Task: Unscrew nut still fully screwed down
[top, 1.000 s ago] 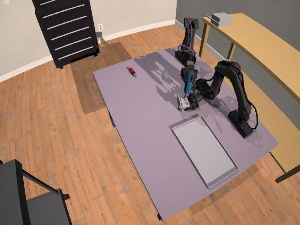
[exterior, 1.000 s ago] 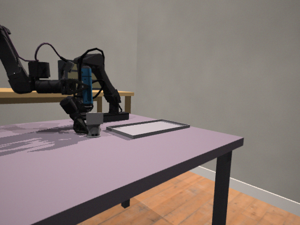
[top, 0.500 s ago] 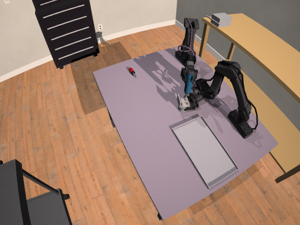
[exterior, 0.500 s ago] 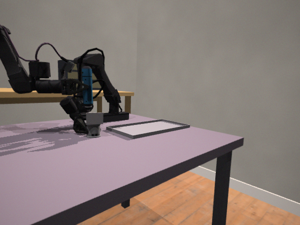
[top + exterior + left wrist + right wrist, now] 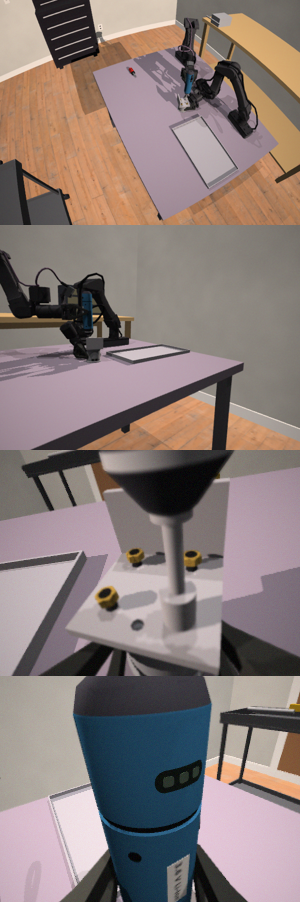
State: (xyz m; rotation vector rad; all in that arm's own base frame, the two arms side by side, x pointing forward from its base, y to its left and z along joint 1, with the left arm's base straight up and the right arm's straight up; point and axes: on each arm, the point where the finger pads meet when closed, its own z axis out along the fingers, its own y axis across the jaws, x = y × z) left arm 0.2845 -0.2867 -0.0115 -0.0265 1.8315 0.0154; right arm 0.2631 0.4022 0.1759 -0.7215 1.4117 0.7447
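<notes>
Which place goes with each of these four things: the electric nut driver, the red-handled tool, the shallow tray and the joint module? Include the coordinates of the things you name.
Column one:
1. electric nut driver (image 5: 189,84) (image 5: 88,310) (image 5: 150,766)
2. red-handled tool (image 5: 131,70)
3. shallow tray (image 5: 187,150) (image 5: 133,361)
4. joint module (image 5: 93,357)

Column two:
A. standing on the table, under the bracket (image 5: 184,102) (image 5: 94,343) (image 5: 200,585)
B. lying on the table, away from both arms
C. in the right end effector (image 5: 154,851), with its socket (image 5: 180,612) down at the bracket
D. flat on the table, with nothing standing in it

Pairs: 1-C, 2-B, 3-D, 4-A
</notes>
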